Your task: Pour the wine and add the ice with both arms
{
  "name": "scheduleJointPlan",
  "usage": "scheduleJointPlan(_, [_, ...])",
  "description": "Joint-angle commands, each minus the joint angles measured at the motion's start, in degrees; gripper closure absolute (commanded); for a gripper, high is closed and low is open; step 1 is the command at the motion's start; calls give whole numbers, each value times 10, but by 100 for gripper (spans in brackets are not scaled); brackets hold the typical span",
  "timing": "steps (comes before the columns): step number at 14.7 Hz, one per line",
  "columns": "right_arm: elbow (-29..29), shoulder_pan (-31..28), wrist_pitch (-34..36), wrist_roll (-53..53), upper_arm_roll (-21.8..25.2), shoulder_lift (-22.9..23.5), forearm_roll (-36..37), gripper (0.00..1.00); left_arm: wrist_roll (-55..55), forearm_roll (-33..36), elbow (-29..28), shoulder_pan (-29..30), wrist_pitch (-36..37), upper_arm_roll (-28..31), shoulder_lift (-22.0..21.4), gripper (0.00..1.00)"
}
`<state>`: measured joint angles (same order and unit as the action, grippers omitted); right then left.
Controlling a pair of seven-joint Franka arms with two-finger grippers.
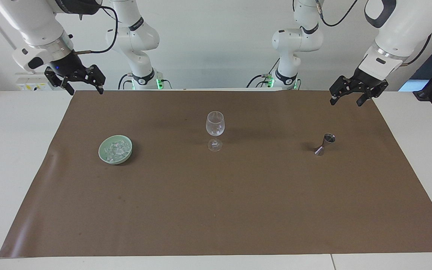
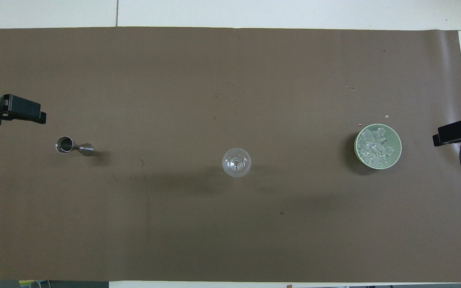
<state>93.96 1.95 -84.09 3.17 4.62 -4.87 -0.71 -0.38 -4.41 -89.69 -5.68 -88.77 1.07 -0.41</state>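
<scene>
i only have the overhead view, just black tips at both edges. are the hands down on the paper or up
Observer: Up. The left hand and the right hand hang in the air over the left and right ends of the brown paper, touching nothing.
Operator: open or shut
Observer: Both open, with the fingertips spread apart and nothing between them.
Operator: the jigger looks tipped over from here
Observer: It is not. In the facing view it stands upright on the paper.
</scene>
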Motion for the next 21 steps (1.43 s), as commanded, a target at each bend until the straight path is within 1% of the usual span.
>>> scheduleJointPlan(1, [9,-2,-1,7,-15,-9,-4,0,6,-5,-1,4,8,0,-2,0])
scheduleJointPlan(5, [6,-3,-5,-8,-34,-8,-5,0,6,-5,-1,4,7,0,-2,0])
scheduleJointPlan(9, [6,-3,-4,-9,-37,-8,-5,0,7,-5,-1,4,8,-1,-2,0])
scheduleJointPlan(11, [7,-3,-4,-9,-37,-8,-5,0,6,-5,-1,4,42,0,-4,0])
scheduleJointPlan(14, [7,-2,-3,-11,-37,-9,-5,0,7,-5,0,3,46,-1,-4,0])
scheduleJointPlan(16, [7,-2,-2,-21,-37,-9,-6,0,3,-5,-1,4,64,-1,-6,0])
scheduleJointPlan(20, [10,-2,1,-22,-37,-11,-6,0,6,-1,-2,28,40,-1,-6,0])
scheduleJointPlan(21, [10,-2,1,-22,-37,-11,-6,0,5,-1,-16,29,34,0,-8,0])
